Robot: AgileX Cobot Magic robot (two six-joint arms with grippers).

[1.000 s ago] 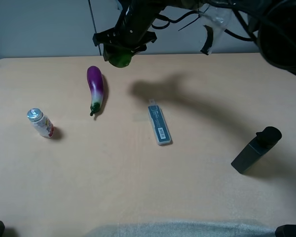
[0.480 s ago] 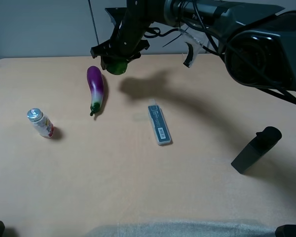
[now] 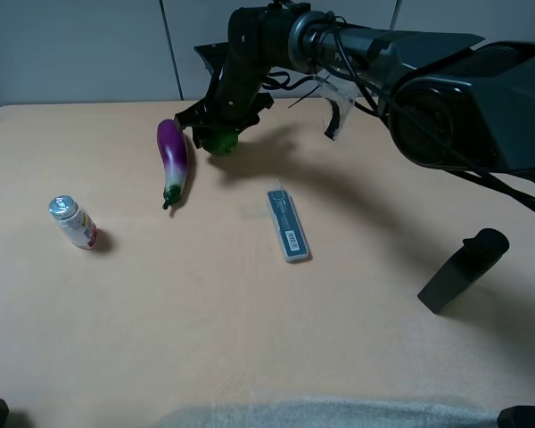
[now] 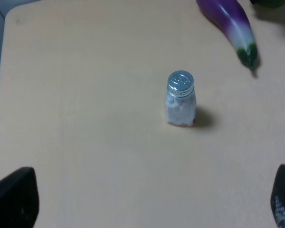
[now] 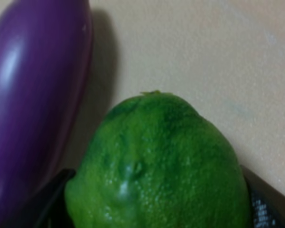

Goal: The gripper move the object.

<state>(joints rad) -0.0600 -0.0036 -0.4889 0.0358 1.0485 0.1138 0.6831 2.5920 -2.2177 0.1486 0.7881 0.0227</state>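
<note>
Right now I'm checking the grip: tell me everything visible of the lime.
The lime is round, glossy green, with pebbled skin and a small nub at one end. The right pincer is shut on it, a dark finger at each side. It is low at the far side of the table, close beside the thick end of the eggplant, with a gap between. Whether it touches the table is unclear.

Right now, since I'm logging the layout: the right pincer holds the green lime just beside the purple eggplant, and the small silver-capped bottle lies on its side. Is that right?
Not quite: the silver-capped bottle stands upright, cap on top, as the left wrist view shows. The rest holds: the right pincer holds the green lime just beside the purple eggplant.
</note>
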